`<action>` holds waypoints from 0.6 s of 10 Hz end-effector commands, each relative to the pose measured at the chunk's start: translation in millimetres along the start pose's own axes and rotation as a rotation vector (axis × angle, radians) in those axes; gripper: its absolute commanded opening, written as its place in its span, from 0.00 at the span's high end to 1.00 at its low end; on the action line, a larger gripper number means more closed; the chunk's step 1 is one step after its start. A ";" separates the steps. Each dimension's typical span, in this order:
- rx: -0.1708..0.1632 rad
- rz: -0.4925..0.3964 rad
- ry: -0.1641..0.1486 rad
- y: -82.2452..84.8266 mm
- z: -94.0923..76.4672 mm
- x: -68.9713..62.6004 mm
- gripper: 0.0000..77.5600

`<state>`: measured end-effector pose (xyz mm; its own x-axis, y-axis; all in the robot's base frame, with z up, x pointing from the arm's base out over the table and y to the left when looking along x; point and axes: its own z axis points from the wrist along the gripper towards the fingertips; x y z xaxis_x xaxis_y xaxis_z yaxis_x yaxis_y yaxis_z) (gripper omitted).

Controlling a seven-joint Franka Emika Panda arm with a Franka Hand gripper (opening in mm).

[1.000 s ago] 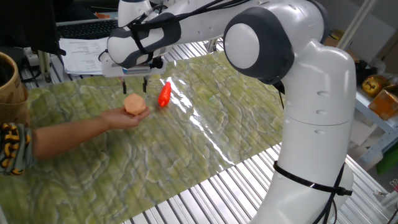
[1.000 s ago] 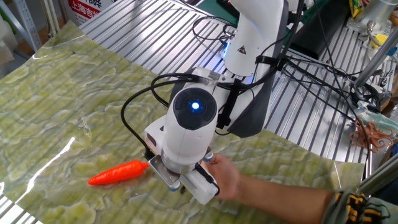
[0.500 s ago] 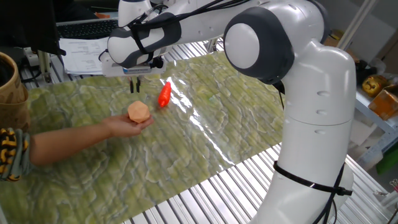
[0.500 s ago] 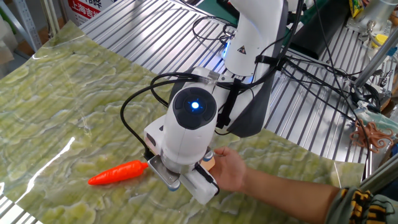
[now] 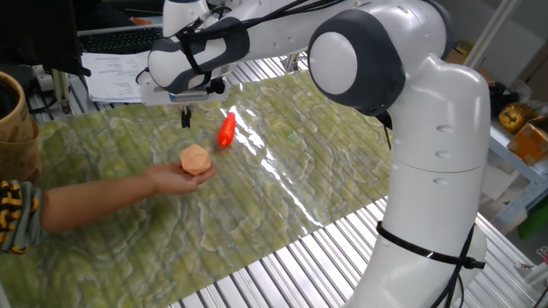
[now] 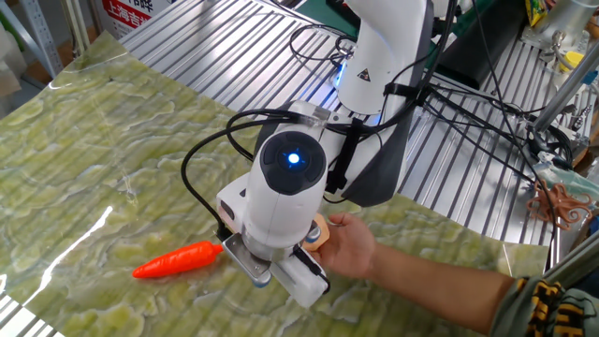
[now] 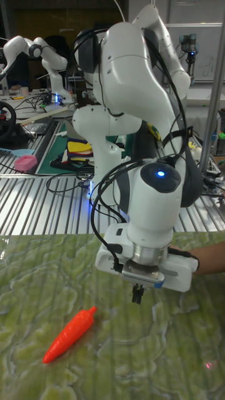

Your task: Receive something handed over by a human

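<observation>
Pincer (image 5: 185, 119) closed on nothing, its dark fingers pressed together and hanging above the green-patterned bench (image 5: 282, 184); seen again as a short black stub in the tall fixed view (image 7: 137, 294). Fingers together now, where a second ago stood apart above the lump. Peach-orange lump (image 5: 195, 159) resting on the upturned palm of the human hand (image 5: 175, 179), at about 5 o'clock from the pincer and apart from it; carried further from the pincer than a second ago, when held directly beneath. Red-orange chili-shaped item (image 5: 226, 129) lying on the bench at 3 o'clock of the pincer, unmoved. Yellow-and-black sleeve (image 5: 17, 216) at the frame's left edge. In the other fixed view, pincer hidden under the white wrist housing (image 6: 277, 194), only a sliver of the lump (image 6: 319, 234) showing beside the hand (image 6: 351, 248). In the tall fixed view, lump hidden behind the housing.
</observation>
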<state>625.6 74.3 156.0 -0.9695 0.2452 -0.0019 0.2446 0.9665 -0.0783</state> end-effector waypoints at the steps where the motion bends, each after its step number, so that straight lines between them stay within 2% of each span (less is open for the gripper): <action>1: 0.006 -0.069 0.144 -25.3 -100.1 77.6 0.99; 3: 0.023 -0.061 0.162 -23.0 -111.4 86.4 0.99; 4: 0.024 -0.061 0.162 -23.0 -111.5 86.5 0.99; 5: 0.038 -0.059 0.164 -27.0 -117.6 101.7 0.99; 6: 0.025 -0.046 0.138 -28.5 -116.4 110.2 0.99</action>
<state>576.8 77.1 214.2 -0.9720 0.2204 0.0815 0.2132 0.9730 -0.0887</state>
